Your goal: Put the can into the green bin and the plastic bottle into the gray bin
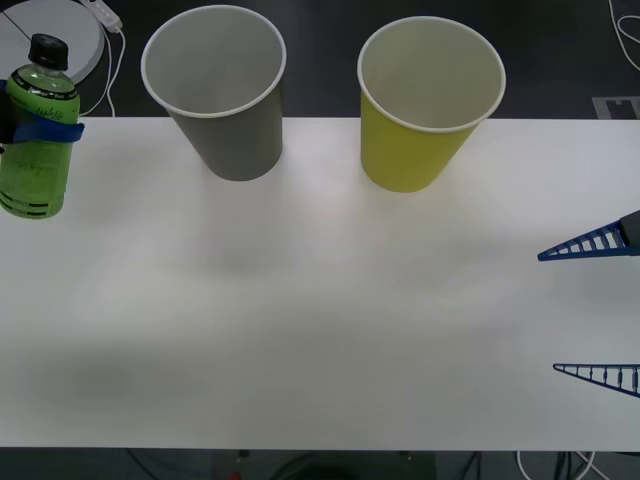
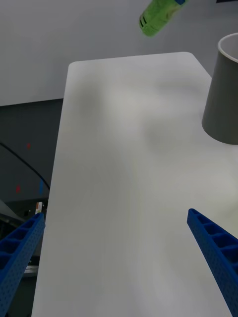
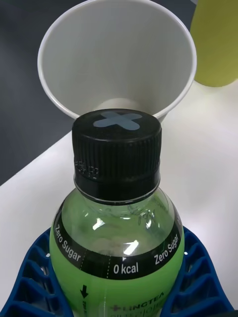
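At the far left of the front view, the left gripper (image 1: 35, 130) with its blue ribbed fingers is clamped around the small clear plastic bottle of bright green liquid (image 1: 38, 140), which is upright with its black screw cap on top. In the right wrist view the bottle (image 2: 158, 16) hangs in the air above the far end of the white table (image 2: 129, 198), so it is lifted clear of the surface. The left wrist view shows it closely: the plastic bottle (image 3: 118, 233) has a ribbed black cap marked with a pale grey cross, a rounded shoulder, and a dark band printed "Zero Sugar" and "0 kcal" — the blue fingers (image 3: 34, 277) curve around both sides of its body.

Next to the right stands the large gray paper cup with a white rim and pale inside (image 1: 225, 110), upright near the table's far edge. In the left wrist view its open mouth (image 3: 119, 59) lies just beyond the bottle's cap.

Further right is the large yellow-green paper cup with a white rim (image 1: 425, 115), also upright, beside the gray cup but not touching it.

At the right edge of the front view the right gripper (image 1: 598, 308) is held high over the white table (image 1: 320, 320), its two blue ribbed fingers spread wide apart and holding nothing — well apart from both cups.
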You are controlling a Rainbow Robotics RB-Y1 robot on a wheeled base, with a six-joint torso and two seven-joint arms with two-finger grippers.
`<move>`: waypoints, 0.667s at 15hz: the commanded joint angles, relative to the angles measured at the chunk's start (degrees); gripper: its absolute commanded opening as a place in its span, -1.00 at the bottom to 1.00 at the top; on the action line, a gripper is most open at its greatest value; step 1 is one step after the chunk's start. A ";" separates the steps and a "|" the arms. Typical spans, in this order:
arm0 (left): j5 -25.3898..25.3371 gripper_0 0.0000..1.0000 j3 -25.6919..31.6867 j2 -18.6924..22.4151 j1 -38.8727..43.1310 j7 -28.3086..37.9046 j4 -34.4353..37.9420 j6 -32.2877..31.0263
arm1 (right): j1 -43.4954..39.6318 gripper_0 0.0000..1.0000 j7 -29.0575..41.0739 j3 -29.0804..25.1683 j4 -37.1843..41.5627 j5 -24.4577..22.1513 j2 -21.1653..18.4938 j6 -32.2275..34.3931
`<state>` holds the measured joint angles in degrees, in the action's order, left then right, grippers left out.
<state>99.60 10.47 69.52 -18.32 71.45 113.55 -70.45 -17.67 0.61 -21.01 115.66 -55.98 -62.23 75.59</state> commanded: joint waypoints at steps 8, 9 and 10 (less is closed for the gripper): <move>-1.51 -1.00 -9.50 0.00 -20.18 -1.84 -10.45 -8.83 | 0.00 1.00 0.00 0.00 0.00 0.00 0.00 0.00; -1.60 -1.00 -11.08 -0.08 -22.20 -2.11 -11.68 -8.83 | 0.00 1.00 0.00 0.00 0.00 0.00 0.00 0.00; -1.60 -1.00 -12.75 -0.26 -24.31 -2.55 -12.91 -8.83 | 0.00 1.00 0.00 0.00 0.00 0.00 0.00 0.00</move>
<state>98.01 -1.13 69.39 -41.17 69.21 101.50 -79.29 -17.67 0.62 -21.01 115.66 -55.98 -62.23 75.59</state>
